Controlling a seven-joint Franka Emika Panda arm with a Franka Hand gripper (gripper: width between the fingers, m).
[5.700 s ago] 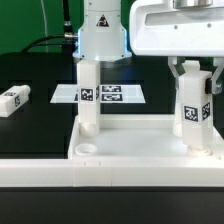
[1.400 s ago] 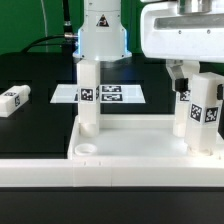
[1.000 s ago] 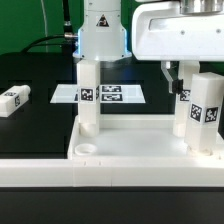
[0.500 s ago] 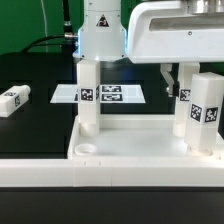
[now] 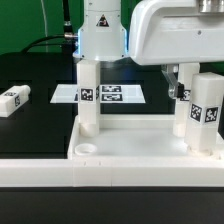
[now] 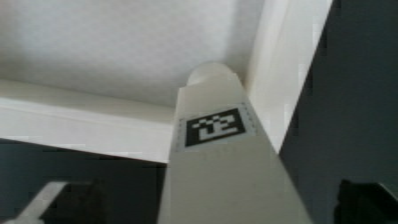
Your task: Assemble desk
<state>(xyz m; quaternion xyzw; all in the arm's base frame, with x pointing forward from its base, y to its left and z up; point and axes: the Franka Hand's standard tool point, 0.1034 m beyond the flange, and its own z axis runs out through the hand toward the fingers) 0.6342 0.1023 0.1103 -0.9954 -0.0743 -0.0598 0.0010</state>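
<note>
1. Snagging on withdrawal is the main risk. The gripper [image 5: 178, 86] has its jaws spread, one finger on either side of the near right-hand upright leg [image 5: 203, 112]. In the wrist view there is a gap on both sides and nothing is clamped. A retreat that is not straight could catch the top of the leg and tilt it or drag it out.
2. How well that leg is seated cannot be judged, because its joint with the tabletop [image 5: 130, 124], at a corner on the exterior view's right, is not shown clearly. If it is only part-way in, a light knock would probably topple it.
3. The other two upright legs stand in the far corners, one on the exterior view's right and one on its left. The loose leg [image 5: 12, 100] lies on the black table, well apart on that side, and a low, wide swing toward it could brush the standing one.
4. The empty socket [image 5: 87, 150] sits near the long white bar [image 5: 100, 175]. Any nudge that shifts the tabletop would misalign later insertions.
</note>
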